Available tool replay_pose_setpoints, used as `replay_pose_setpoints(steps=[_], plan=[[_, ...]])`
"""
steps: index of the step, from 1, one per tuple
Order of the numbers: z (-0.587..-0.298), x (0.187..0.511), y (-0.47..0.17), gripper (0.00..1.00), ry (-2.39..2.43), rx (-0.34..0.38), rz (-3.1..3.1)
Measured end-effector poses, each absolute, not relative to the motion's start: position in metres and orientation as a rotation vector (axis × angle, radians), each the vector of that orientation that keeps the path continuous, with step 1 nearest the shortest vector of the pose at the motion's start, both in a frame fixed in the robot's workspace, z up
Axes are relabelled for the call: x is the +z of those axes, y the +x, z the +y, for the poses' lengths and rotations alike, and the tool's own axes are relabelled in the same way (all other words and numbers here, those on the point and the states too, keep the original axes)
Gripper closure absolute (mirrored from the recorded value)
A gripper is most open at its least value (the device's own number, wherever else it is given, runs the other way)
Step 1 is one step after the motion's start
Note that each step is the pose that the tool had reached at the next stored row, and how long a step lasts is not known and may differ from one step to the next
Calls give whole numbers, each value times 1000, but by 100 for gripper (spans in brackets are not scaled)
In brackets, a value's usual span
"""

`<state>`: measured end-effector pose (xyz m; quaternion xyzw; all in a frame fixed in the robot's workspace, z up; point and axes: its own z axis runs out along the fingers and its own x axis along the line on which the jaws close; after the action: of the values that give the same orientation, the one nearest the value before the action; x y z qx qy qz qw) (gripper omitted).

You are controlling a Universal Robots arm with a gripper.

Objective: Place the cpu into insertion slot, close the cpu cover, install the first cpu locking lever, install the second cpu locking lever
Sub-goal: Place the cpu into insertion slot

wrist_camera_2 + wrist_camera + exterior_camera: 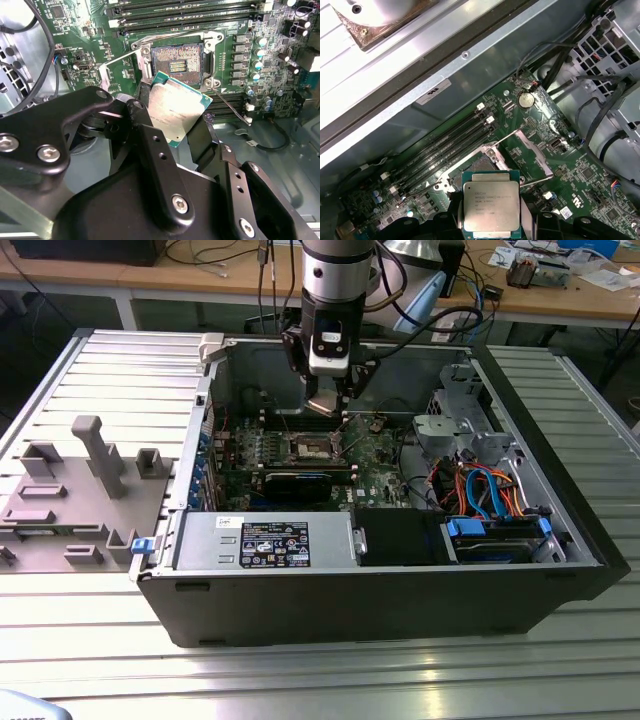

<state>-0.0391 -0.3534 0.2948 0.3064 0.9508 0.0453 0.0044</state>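
- Placement of the small, flat, square cpu (177,112) with its silver-grey metal top is, in my judgement, the step in hand. The chip is not yet seated.
- The robot's black hand (175,125) is clamped on the cpu, with one finger (145,117) on each of two opposite edges. In the first wrist view the chip's metal top faces the camera.
- The cpu hangs above the square dark insertion slot (177,62) with its silvery rim, apart from it and tilted against the board. The exterior view shows the hand (328,392) over the slot (312,447).
- The thin silvery cpu cover (536,152), a frame with a cut-out centre, stands swung open beside the slot, so the recess lies bare. The cover and locking steps appear undone.
- Seating the chip would call for levelling it, squaring its edges to the socket rim, and setting it down gently. The contacts in the recess look delicate.
- The open dark-grey computer case (350,610) rests across the middle of the ribbed metal table (100,370). It holds the green motherboard (385,465) and long black memory slots (180,12) by the socket. Blue and orange cables (480,485) lie toward its end at the exterior view's right.
- A grey fixture block (95,450) sits on the table outside the case, near the edge at the exterior view's left.
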Motion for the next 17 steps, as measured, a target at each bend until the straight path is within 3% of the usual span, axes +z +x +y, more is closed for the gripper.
replay_pose_setpoints(steps=[17], plan=[[-353, 294, -39, 45, 1028, 141, 2954]])
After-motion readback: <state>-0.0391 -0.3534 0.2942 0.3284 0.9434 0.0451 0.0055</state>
